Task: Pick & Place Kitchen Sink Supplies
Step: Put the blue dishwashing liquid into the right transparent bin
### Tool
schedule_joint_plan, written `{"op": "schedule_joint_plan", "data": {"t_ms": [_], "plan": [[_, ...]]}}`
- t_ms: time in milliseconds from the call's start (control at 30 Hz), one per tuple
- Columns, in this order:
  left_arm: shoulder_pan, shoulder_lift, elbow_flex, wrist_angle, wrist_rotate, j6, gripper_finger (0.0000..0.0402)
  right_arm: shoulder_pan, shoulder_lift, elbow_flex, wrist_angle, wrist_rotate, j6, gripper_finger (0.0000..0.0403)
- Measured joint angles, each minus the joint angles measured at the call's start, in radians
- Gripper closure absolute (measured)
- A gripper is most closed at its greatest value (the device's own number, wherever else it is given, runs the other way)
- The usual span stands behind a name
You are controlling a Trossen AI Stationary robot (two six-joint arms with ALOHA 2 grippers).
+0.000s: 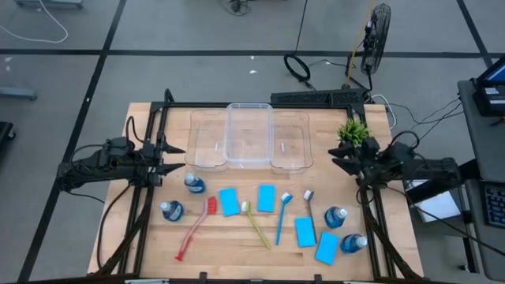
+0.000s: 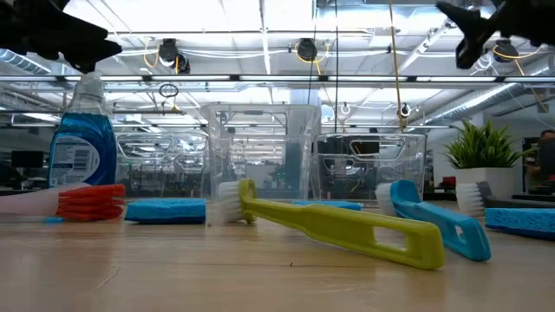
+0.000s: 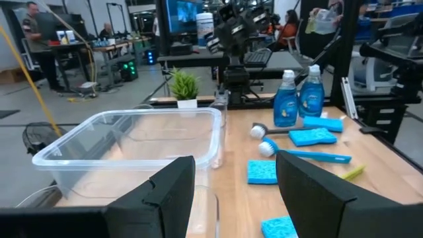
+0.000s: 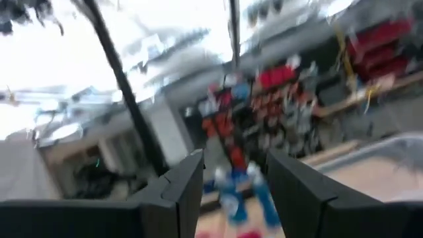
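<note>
Meanwhile, bottles (image 1: 194, 184), sponges (image 1: 230, 201) and brushes (image 1: 256, 224) lie scattered along the counter's (image 1: 237, 256) near half | clear bins (image 1: 248, 136) behind | left gripper (image 1: 175, 158) and right gripper (image 1: 338, 158) hover at opposite edges, jaws parted, holding nothing

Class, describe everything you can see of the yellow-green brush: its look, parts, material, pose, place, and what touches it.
The yellow-green brush looks like moulded plastic: a thin, flat handle with a long slot near its end, and a head of white bristles. It lies flat on the wooden table, unheld, with no gripper near it, in the row of supplies in front of the clear bins. Its head points toward the bins and its handle slants away. The red brush lies on one side, the blue brush on the other; neither visibly touches it.
</note>
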Motion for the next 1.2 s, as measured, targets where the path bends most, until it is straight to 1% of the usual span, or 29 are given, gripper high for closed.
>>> {"op": "schedule_joint_plan", "data": {"t_ms": [133, 300, 400, 467, 567, 667, 767, 833, 967, 1033, 1200], "plan": [[0.000, 0.000, 0.000, 0.000, 0.000, -0.008, 0.0188, 0.041, 0.113, 0.197, -0.300, -0.025, 0.000, 0.0252], [0.000, 0.000, 0.000, 0.000, 0.000, -0.009, 0.0188, 0.090, 0.283, 0.447, -0.737, -0.061, 0.018, 0.0252], [0.000, 0.000, 0.000, 0.000, 0.000, -0.011, 0.0188, 0.110, 0.369, 0.558, -0.957, -0.108, 0.066, 0.0252], [0.000, 0.000, 0.000, 0.000, 0.000, -0.011, 0.0188, 0.121, 0.413, 0.610, -1.053, -0.159, 0.114, 0.0252], [0.000, 0.000, 0.000, 0.000, 0.000, -0.011, 0.0188, 0.136, 0.461, 0.653, -1.135, -0.258, 0.201, 0.0252], [0.000, 0.000, 0.000, 0.000, 0.000, -0.011, 0.0188, 0.151, 0.486, 0.661, -1.181, -0.365, 0.312, 0.0252], [0.000, 0.000, 0.000, 0.000, 0.000, -0.011, 0.0188, 0.167, 0.501, 0.661, -1.259, -0.442, 0.421, 0.0252], [0.000, 0.000, 0.000, 0.000, 0.000, -0.011, 0.0188, 0.176, 0.504, 0.661, -1.318, -0.468, 0.488, 0.0252], [0.000, 0.000, 0.000, 0.000, -0.001, -0.011, 0.0188, 0.188, 0.500, 0.661, -1.386, -0.494, 0.593, 0.0252], [0.000, 0.000, 0.000, 0.000, 0.000, -0.011, 0.0188, 0.192, 0.499, 0.661, -1.386, -0.492, 0.635, 0.0252], [0.000, 0.000, 0.000, 0.000, 0.000, -0.011, 0.0188, 0.191, 0.499, 0.661, -1.404, -0.428, 0.713, 0.0252]]}}
